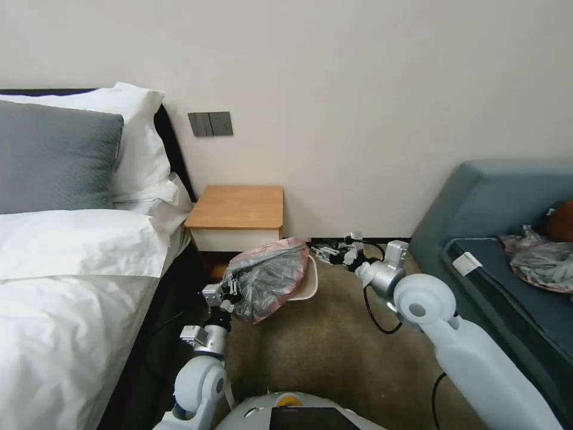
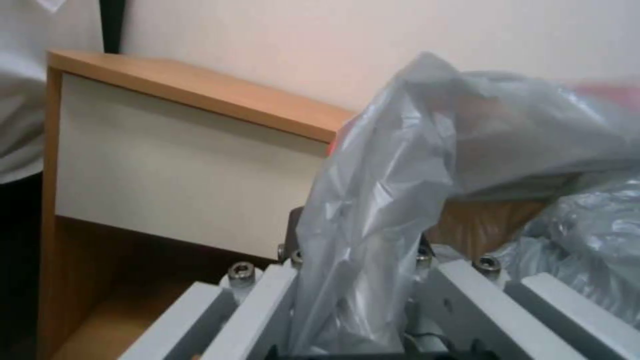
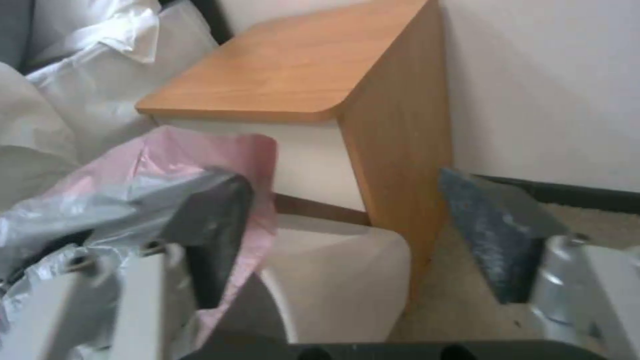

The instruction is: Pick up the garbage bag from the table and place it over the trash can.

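The garbage bag (image 1: 271, 278) hangs crumpled over the near-left part of the trash can (image 1: 307, 280), which stands on the carpet in front of the worktop (image 1: 239, 209). The left end effector (image 1: 231, 291) is pinching the bag's lower left edge, plastic running between its fingers (image 2: 267, 300). The right end effector (image 1: 328, 251) is spread wide at the can's far right corner, one pad (image 3: 213, 225) against the bag's pink rim, the other clear of it.

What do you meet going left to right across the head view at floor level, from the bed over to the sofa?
Bed → left tool shut on the garbage bag → trash can, its rim showing past the bag → right tool, open → sofa with the heap of bags.
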You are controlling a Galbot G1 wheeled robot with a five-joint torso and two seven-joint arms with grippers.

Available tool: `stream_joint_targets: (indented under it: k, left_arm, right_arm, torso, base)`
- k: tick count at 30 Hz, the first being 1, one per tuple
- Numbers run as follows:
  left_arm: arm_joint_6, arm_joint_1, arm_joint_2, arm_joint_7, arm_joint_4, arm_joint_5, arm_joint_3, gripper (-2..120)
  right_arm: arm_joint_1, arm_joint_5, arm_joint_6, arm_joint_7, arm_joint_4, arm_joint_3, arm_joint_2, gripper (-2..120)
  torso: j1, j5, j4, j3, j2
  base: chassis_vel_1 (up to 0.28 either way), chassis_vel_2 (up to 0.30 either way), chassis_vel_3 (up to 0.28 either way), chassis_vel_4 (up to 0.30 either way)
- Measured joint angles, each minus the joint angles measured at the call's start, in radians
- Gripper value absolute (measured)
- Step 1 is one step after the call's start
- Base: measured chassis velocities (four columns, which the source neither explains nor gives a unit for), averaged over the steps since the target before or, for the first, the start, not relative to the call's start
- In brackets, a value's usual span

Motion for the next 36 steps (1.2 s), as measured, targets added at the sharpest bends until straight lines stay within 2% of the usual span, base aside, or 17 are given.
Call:
stream_joint_targets:
  k: [1,3,7,14,17,19,27,28,36]
  left_arm:
    - [0.000,0.000,0.000,0.000,0.000,0.000,0.000,6]
    - [0.001,0.000,0.002,-0.001,-0.001,-0.009,-0.007,6]
    - [0.001,0.001,0.002,-0.001,-0.001,-0.014,-0.016,5]
    - [0.003,-0.001,0.002,-0.003,0.000,-0.018,-0.027,5]
    - [0.011,-0.008,0.000,-0.011,0.004,-0.018,-0.028,5]
    - [0.016,-0.011,-0.001,-0.014,0.004,-0.018,-0.028,5]
    - [0.053,-0.021,-0.002,-0.027,-0.016,-0.023,-0.026,5]
    - [0.061,-0.022,-0.002,-0.030,-0.027,-0.028,-0.026,5]
    - [0.074,-0.018,-0.001,-0.038,-0.058,-0.030,-0.026,5]
  right_arm:
    - [0.000,0.000,0.000,0.000,0.000,0.000,0.000,75]
    - [-0.010,-0.001,0.000,-0.004,0.009,0.014,-0.008,86]
    - [-0.027,-0.001,0.005,-0.005,0.037,0.028,-0.007,98]
    - [-0.123,0.040,0.031,0.006,0.172,0.082,0.009,100]
    - [-0.186,0.108,0.034,0.038,0.245,0.095,0.020,100]
    - [-0.202,0.121,0.034,0.043,0.250,0.092,0.026,100]
    - [-0.273,0.168,0.030,0.088,0.254,0.002,0.091,100]
    - [-0.285,0.177,0.030,0.109,0.253,-0.036,0.116,100]
    - [-0.267,0.158,0.040,0.150,0.238,-0.119,0.160,100]
  torso:
    - [0.000,0.0000,0.0000,0.000,0.000]
    - [0.000,0.0000,-0.0001,0.000,0.000]
    - [0.000,0.0000,0.0002,0.000,0.000]
    - [0.000,0.0000,-0.0001,0.000,0.000]
    - [0.000,-0.0002,0.0000,0.000,0.000]
    - [0.000,-0.0002,0.0000,0.000,0.000]
    - [0.000,-0.0001,0.0000,0.000,0.000]
    - [0.000,0.0000,0.0000,0.000,0.000]
    - [0.000,-0.0002,0.0001,0.000,0.000]
  base:
    - [0.000,0.000,0.000,0.000]
    - [0.000,0.000,0.000,0.000]
    - [0.000,0.000,0.000,0.000]
    - [0.000,0.000,0.000,0.000]
    - [0.000,0.000,0.000,0.000]
    - [0.000,0.000,0.000,0.000]
    - [0.000,0.000,0.000,0.000]
    - [0.000,0.000,0.000,0.000]
    - [0.000,0.000,0.000,0.000]
